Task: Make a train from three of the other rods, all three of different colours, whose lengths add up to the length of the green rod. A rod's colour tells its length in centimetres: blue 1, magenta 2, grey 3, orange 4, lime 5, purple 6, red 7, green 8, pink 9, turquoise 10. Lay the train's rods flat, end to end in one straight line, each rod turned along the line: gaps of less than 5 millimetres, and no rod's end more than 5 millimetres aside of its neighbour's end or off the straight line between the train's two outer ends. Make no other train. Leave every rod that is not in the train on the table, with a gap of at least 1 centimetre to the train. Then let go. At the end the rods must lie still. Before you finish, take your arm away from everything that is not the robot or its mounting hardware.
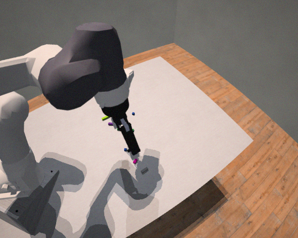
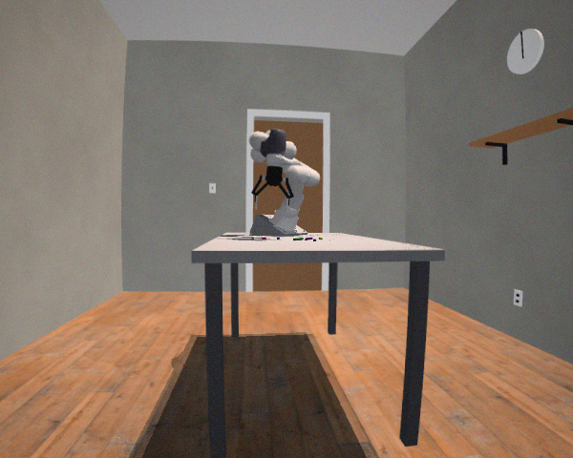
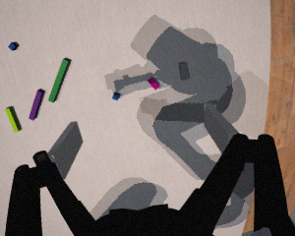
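The green rod [image 3: 59, 79] lies flat on the white table [image 1: 195, 115] [image 2: 316, 255]; in the top view the gripper hides most of it. A purple rod [image 1: 110, 123] [image 3: 36, 104] and a lime rod [image 1: 105, 118] [image 3: 13, 118] lie beside it. One blue cube [image 1: 133, 113] [image 3: 13, 46] lies apart from the others. A second blue cube [image 1: 125, 149] [image 3: 115, 96], a magenta rod [image 1: 135, 160] [image 3: 153, 83] and a grey rod [image 1: 144, 170] [image 3: 185, 71] lie spread out in the arm's shadow. My gripper [image 1: 129, 138] [image 2: 272, 197] [image 3: 141, 123] hangs well above the table, open and empty.
The arm's base [image 1: 13, 184] stands at the table's left in the top view. The table's right edge and the wooden floor [image 3: 288, 39] show close to the grey rod in the wrist view.
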Action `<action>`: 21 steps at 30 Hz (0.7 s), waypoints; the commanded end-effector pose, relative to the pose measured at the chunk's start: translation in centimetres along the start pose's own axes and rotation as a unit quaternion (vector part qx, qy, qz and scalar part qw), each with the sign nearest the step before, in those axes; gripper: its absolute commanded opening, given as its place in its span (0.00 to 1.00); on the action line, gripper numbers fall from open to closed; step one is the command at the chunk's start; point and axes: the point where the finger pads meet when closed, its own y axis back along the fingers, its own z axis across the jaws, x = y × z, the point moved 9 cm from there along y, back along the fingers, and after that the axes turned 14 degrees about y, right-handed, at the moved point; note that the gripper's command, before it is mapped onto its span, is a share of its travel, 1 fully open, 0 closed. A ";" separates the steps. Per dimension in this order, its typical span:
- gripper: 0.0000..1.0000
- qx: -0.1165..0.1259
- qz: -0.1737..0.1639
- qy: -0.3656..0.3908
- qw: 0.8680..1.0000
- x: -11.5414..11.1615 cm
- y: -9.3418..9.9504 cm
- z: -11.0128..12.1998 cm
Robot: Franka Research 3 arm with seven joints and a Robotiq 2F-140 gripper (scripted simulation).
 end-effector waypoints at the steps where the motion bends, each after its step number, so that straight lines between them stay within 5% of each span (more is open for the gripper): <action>1: 1.00 -0.003 0.006 -0.083 0.997 0.3 0.3 0.0; 21: 1.00 -0.007 0.004 -0.252 0.968 0.3 0.3 0.7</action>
